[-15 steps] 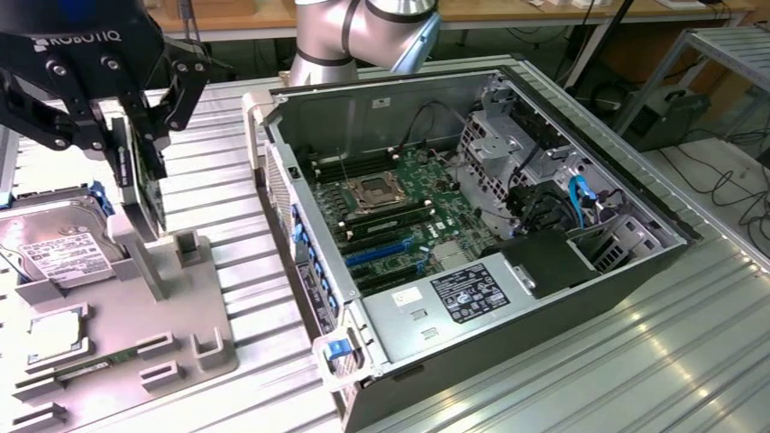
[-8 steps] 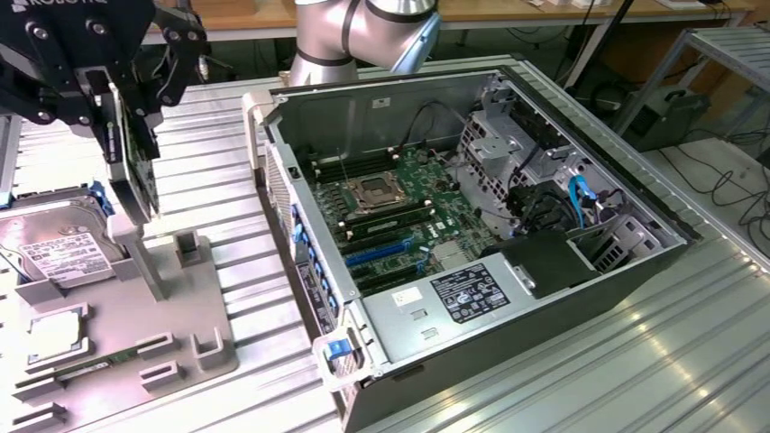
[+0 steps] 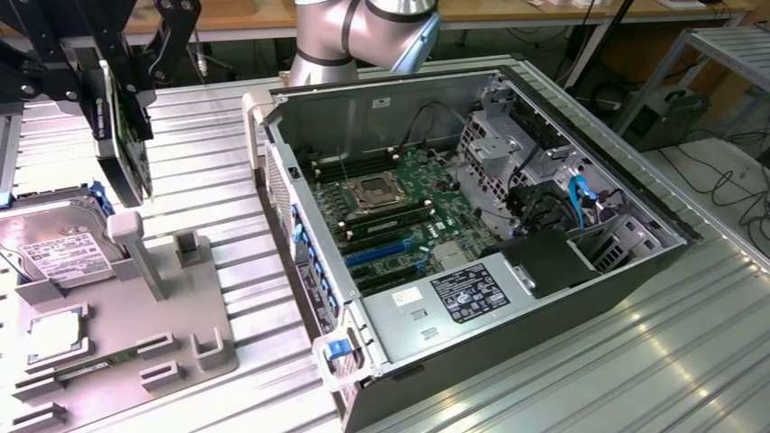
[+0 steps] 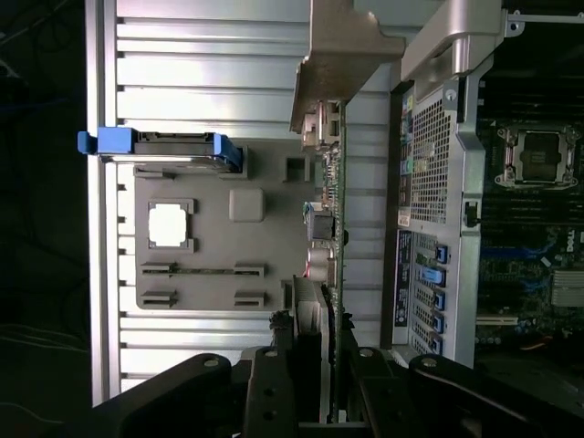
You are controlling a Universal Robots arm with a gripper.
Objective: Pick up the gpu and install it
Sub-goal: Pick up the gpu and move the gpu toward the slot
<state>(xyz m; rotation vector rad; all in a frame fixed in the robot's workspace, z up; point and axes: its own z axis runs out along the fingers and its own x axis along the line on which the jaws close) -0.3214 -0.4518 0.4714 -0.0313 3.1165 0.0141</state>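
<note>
The gpu hangs edge-on in the air at the exterior view's upper left, a thin dark card held above the grey holder tray. My gripper is shut on its upper edge. In the wrist view the gpu appears as a narrow green edge, with its silver bracket at the far end. There the gripper clamps it between black fingers. The card is beside the open computer case, outside its side wall. The motherboard's blue slots lie inside the case.
On the grey tray sit a silver hard drive with blue rails, a processor chip and a narrow memory stick. The case's drive cage, cables and power supply crowd its right side. Everything rests on a ribbed metal table.
</note>
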